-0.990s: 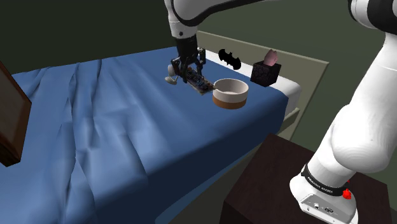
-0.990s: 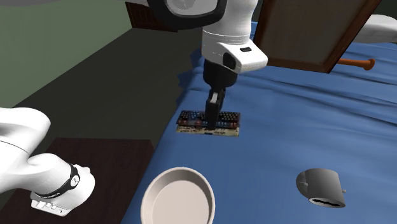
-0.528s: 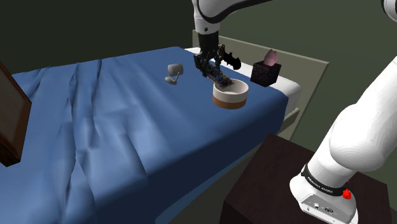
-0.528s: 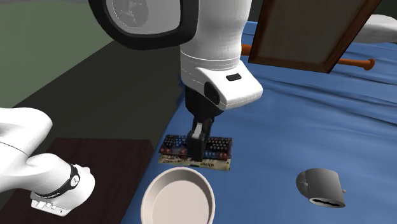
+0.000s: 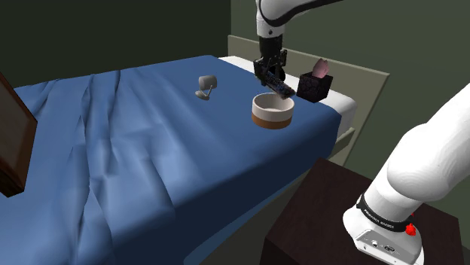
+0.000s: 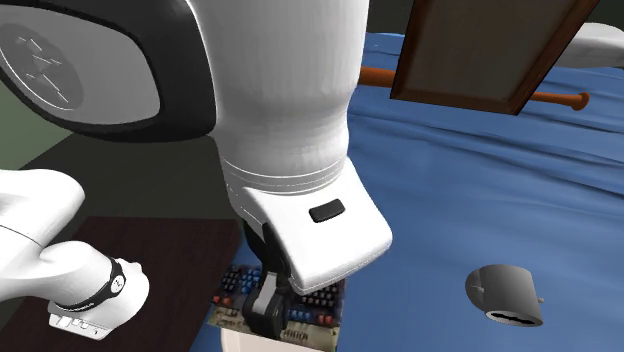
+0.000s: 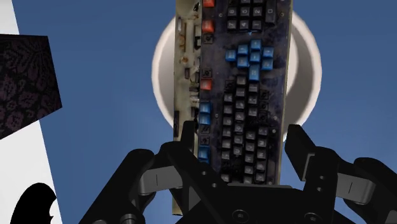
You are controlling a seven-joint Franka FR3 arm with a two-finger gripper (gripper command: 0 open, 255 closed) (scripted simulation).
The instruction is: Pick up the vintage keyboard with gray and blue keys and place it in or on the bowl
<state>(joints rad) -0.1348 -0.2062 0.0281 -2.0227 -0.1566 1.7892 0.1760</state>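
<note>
Clasping the keyboard point(image 7: 245, 76) across its width, the pincer point(image 7: 242, 137) has both black fingers pressed to the board's long edges, open only as wide as the board; the keyboard, with dark, blue and a few red keys and a bare circuit strip along one side, reaches out from the pincer over the bowl point(image 7: 162, 70), whose pale round rim shows on both sides of it; in the shoulder view the pincer point(image 5: 270, 75) hangs above the bowl point(image 5: 272, 111) with the keyboard point(image 5: 280, 89) tilted just over the rim; the bowl rests on the blue bed point(image 5: 135, 150), near a dark patterned box point(image 5: 313, 86); a grey cup point(image 5: 206, 84) lies well apart.
</note>
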